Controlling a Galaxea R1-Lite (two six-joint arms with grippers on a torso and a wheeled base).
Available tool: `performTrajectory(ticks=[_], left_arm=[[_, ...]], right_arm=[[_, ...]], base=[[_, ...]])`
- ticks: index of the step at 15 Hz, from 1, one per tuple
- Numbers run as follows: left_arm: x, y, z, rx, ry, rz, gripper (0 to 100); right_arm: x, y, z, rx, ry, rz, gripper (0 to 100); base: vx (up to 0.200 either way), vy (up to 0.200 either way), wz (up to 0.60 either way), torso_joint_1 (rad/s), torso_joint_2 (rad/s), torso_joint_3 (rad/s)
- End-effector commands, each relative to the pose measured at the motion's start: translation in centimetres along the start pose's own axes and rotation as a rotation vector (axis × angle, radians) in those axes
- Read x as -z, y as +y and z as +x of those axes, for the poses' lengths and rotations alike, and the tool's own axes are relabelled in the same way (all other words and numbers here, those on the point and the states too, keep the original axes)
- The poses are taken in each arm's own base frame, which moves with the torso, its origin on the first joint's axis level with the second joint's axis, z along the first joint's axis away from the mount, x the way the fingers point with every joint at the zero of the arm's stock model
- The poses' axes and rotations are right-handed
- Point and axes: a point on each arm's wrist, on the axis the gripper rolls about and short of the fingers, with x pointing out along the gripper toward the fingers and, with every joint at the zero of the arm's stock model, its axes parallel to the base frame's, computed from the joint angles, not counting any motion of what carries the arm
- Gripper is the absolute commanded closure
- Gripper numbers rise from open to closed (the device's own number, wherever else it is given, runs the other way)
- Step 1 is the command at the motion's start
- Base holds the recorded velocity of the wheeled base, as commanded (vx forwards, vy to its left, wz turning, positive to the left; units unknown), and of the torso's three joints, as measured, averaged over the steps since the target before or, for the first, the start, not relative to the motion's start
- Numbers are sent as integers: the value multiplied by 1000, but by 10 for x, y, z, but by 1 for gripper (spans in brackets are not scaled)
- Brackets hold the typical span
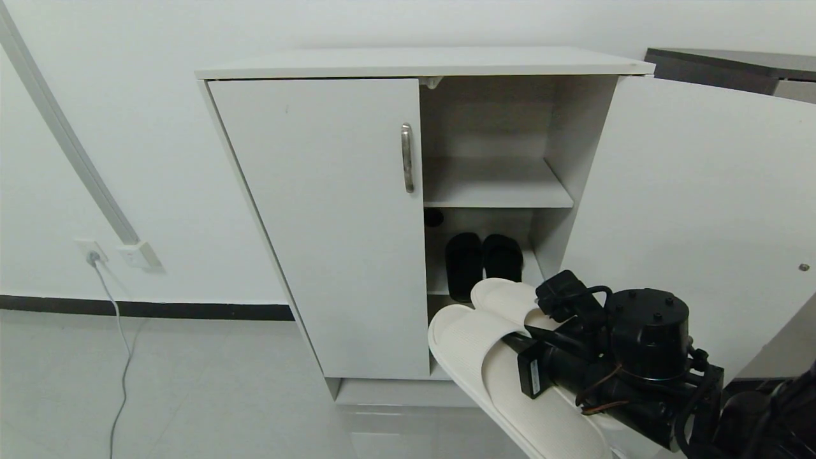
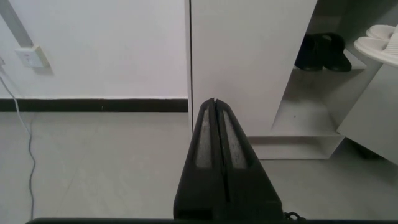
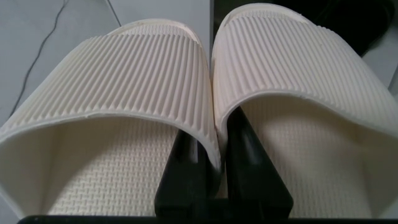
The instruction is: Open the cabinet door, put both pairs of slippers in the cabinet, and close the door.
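The cabinet [image 1: 421,62] has its right door [image 1: 701,210] swung open and its left door [image 1: 319,223] shut. Black slippers [image 1: 482,261] sit side by side on the cabinet's lower shelf [image 1: 437,280]. The right claw [image 3: 213,155] pinches the white slippers [image 1: 510,395] by their inner edges, just before the cabinet's opening, toes toward it. The left claw [image 2: 214,130] is closed on nothing and faces the cabinet's left door. A label [image 1: 534,377] by the right claw is too small to read.

White wall [image 1: 159,159], black baseboard [image 1: 146,310], pale grey floor [image 1: 191,395], wall socket [image 1: 91,252] with trailing cable [image 1: 121,357], slanted conduit [image 1: 64,134]
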Motion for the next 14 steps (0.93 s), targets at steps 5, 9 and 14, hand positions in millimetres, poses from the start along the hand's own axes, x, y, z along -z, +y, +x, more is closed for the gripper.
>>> performTrajectory(ticks=[5,9,14], left_arm=[[0,0,0,-1,0,-7,100],[0,0,0,0,0,-8,100],[0,0,0,0,0,-8,100]], right_arm=[[8,0,-1,-4,-41,-20,100],[8,7,10,52,-55,-46,100],[-17,36,30,178,-90,16,100]], base=[[0,-80,0,1,0,2],[0,-50,0,1,1,1],[0,0,0,0,0,0]])
